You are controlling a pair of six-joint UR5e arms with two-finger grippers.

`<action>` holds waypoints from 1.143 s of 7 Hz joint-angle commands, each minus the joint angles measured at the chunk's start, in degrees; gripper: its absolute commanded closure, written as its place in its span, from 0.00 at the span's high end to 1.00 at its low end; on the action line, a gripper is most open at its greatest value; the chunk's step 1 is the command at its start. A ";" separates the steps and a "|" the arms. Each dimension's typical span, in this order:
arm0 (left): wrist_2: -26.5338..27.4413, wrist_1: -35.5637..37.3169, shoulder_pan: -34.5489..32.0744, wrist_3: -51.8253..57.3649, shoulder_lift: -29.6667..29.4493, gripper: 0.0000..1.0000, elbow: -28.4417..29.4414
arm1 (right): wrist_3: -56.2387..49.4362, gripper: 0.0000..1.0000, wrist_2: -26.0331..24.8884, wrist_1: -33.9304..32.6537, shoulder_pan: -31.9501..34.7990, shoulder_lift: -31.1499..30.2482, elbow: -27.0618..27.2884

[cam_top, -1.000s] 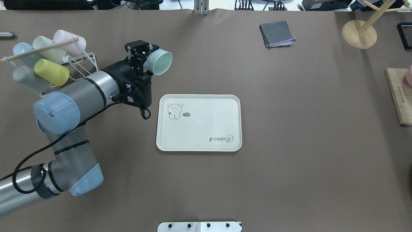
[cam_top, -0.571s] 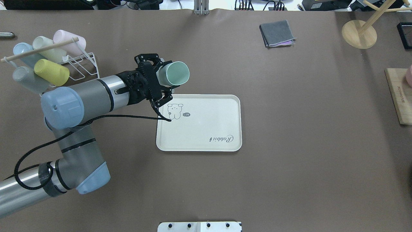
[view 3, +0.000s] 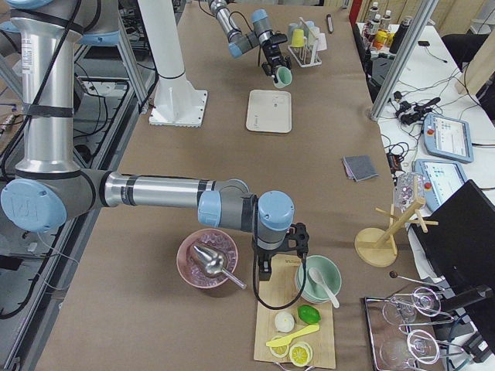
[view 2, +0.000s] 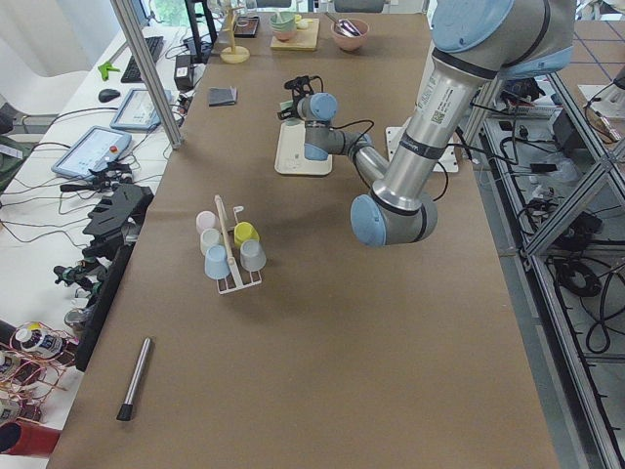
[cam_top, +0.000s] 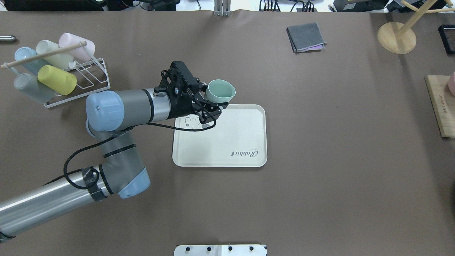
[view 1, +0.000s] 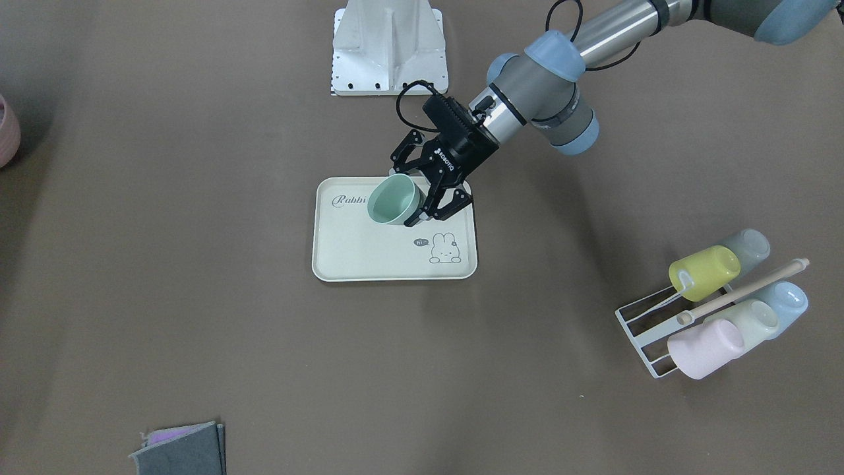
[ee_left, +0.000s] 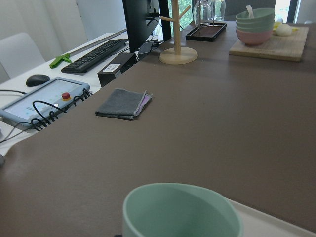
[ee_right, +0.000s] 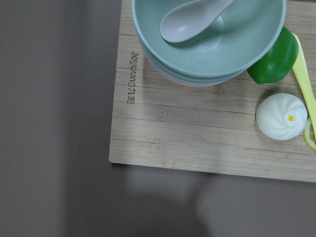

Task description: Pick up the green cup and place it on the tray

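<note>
Centre of the front-facing view: green cup (view 1: pixel 393 200) was off the table, clamped in the left gripper (view 1: pixel 414 196), both fingers outside the wall, on opposite sides. Cup tilted, mouth turned partly up and toward that camera. It overlapped the upper middle of the tray (view 1: pixel 369 264), covering the end of the "Rabbit" script. In the overhead view it sat at the tray's upper edge, right of the wrist. In the exterior right view it hung clear above the table, past the tray's far end, so it was aloft rather than resting on the tray. Left wrist view: cup rim at bottom centre, a strip of tray rim at bottom right.

Tray lay flat mid-table, bunny drawing at its lower right in the front-facing view, nothing standing on it.

Wire rack (view 1: pixel 649 330) at the lower right of that view, well apart from the tray, carried a yellow cup (view 1: pixel 702 272), a pink cup (view 1: pixel 704 348), a pale cup (view 1: pixel 752 320), a blue cup (view 1: pixel 788 300) and a greyish cup (view 1: pixel 745 245). Folded grey cloth (view 1: pixel 181 448) at the lower left.

Right gripper (view 3: pixel 267 270) hung over the wooden board (ee_right: pixel 197 133) beside stacked bowls (ee_right: pixel 207 44) holding a spoon (ee_right: pixel 190 22); fingers open and empty.
</note>
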 commanded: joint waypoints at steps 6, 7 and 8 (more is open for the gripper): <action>-0.36 -19.88 3.68 2.48 -2.92 0.42 17.78 | -0.53 1.00 0.09 0.07 0.00 0.00 0.14; -0.71 -19.70 5.00 2.48 -3.62 0.42 17.78 | -0.53 1.00 0.09 0.07 0.00 -0.09 0.05; -2.54 -19.70 5.28 2.48 -3.88 0.42 17.87 | -0.53 1.00 0.18 -0.02 0.00 -0.26 0.05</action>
